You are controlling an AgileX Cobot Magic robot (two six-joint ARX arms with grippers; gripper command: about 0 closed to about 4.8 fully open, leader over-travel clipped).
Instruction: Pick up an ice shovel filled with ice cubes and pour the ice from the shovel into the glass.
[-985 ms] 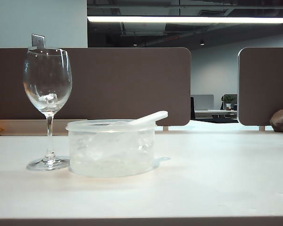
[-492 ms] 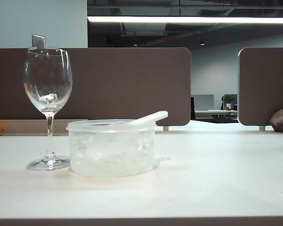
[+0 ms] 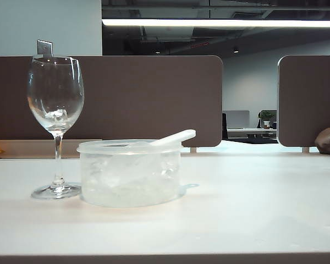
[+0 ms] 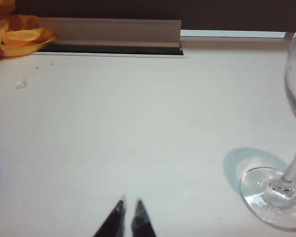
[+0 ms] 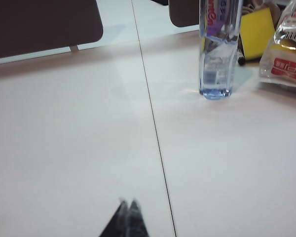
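My right gripper (image 5: 128, 204) is hovering with its tips pinched together and nothing between them over bare white table (image 5: 79, 148), a water bottle (image 5: 218, 49) standing well beyond it; my left gripper (image 4: 129, 205) is sitting nearly closed and holding nothing, low over the table, with the foot of the glass (image 4: 274, 195) near it. In the exterior view, neither arm is showing: the glass (image 3: 55, 121) is standing upright just beside the tub (image 3: 130, 173) with a few ice cubes (image 3: 57, 115) in its bowl. The ice shovel (image 3: 173, 137) is lying in the tub, its handle poking over the rim.
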